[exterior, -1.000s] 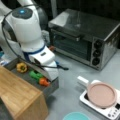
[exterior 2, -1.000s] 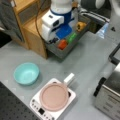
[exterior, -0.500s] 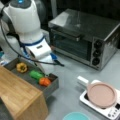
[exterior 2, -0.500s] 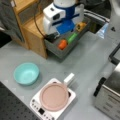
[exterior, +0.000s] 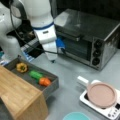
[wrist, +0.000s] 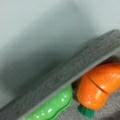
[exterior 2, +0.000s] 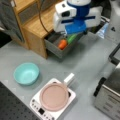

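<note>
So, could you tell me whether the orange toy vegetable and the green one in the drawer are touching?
Cannot tell. In the wrist view the orange vegetable lies beside the green one, but the drawer wall hides where they would meet.

Three toy vegetables lie in one grey drawer point(exterior: 51, 86): one orange carrot point(exterior: 45, 81), one green cucumber point(exterior: 35, 74), one yellow pepper point(exterior: 22, 67). There is one toaster oven point(exterior: 90, 37), one teal bowl point(exterior 2: 26, 73), one white hotplate point(exterior 2: 53, 100) carrying one pink pan point(exterior 2: 54, 96), and one wooden cabinet point(exterior: 18, 96)
</note>
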Controlling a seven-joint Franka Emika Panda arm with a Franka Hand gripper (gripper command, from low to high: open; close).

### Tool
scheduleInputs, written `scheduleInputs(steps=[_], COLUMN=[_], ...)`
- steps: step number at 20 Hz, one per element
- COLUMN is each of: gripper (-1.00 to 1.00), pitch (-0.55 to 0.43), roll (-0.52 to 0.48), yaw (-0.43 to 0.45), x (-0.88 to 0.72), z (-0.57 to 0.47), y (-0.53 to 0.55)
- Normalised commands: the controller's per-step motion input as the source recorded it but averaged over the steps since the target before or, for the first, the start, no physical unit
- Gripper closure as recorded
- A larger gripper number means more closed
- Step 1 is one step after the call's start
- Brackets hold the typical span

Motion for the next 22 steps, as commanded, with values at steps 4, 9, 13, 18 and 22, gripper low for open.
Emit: scheduleInputs(steps=[4,9,13,18,22], gripper=[-1.00,-1.00,-1.00,-1.00,-1.00], pitch=[0.007,0.010,0.174,0.215,0.113], roll=[0.126,0.128,0.319,0.161,0.212], yaw=[-0.605,-0.485,-0.802,-0.411,-0.298], x=[0.11,0.23,0.29,0.39,0.41], z=[0.14,0.12,0.14,0.21,0.10], y=[0.42,0.33,0.17,0.08,0.09])
